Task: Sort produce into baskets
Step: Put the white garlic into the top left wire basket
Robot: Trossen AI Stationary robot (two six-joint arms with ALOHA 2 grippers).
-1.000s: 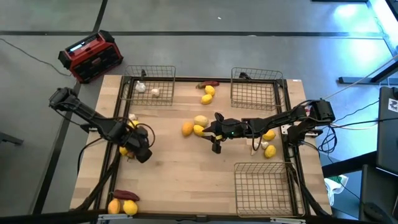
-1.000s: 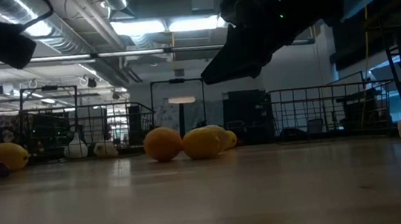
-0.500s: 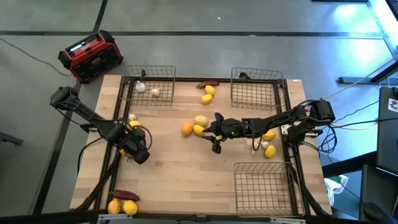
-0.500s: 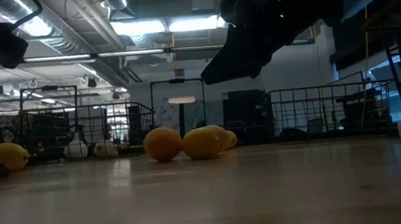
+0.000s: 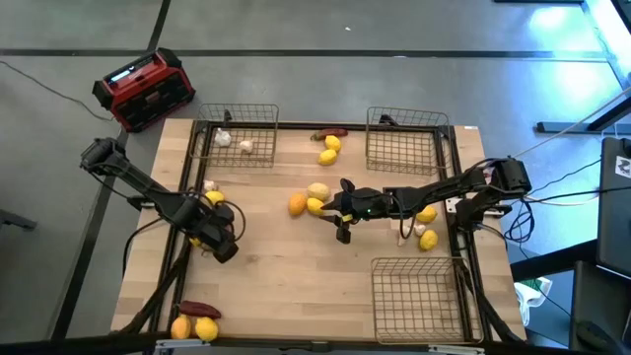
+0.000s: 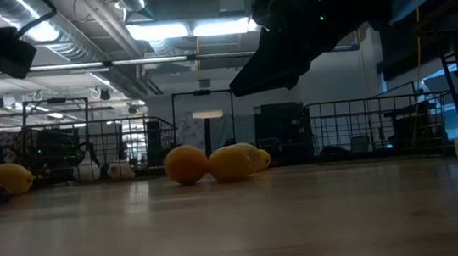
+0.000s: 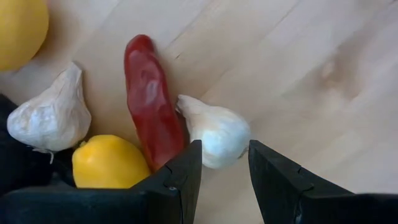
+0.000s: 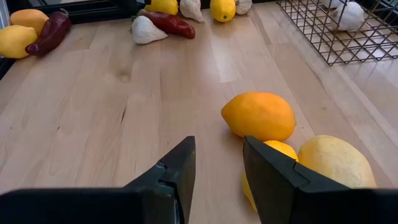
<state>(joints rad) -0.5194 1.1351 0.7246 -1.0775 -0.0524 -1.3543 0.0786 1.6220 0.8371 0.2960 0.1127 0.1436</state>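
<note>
My left gripper (image 5: 218,243) is open, above a small pile at the table's left edge. Its wrist view shows a whitish garlic bulb (image 7: 214,133) just ahead of the fingertips (image 7: 224,167). Beside it lie a dark red pepper (image 7: 149,99), a yellow fruit (image 7: 109,163) and a second bulb (image 7: 50,118). My right gripper (image 5: 333,209) is open and empty at mid-table, above the wood. An orange fruit (image 8: 258,116) and two yellow fruits (image 8: 329,163) lie just ahead of it. Three wire baskets stand far left (image 5: 258,111), far right (image 5: 404,138) and near right (image 5: 414,291).
The far-left basket holds two bulbs (image 5: 234,143). Loose pieces lie elsewhere: two yellow fruits (image 5: 330,149) and a pepper (image 5: 330,131) at the far edge, two yellow fruits and a bulb (image 5: 426,227) at the right, and fruits with a pepper (image 5: 195,322) at the near left corner. A red and black box (image 5: 143,91) sits off the table.
My left arm has shifted a little above the pile at the table's left edge. The produce and my right arm have stayed where they were.
</note>
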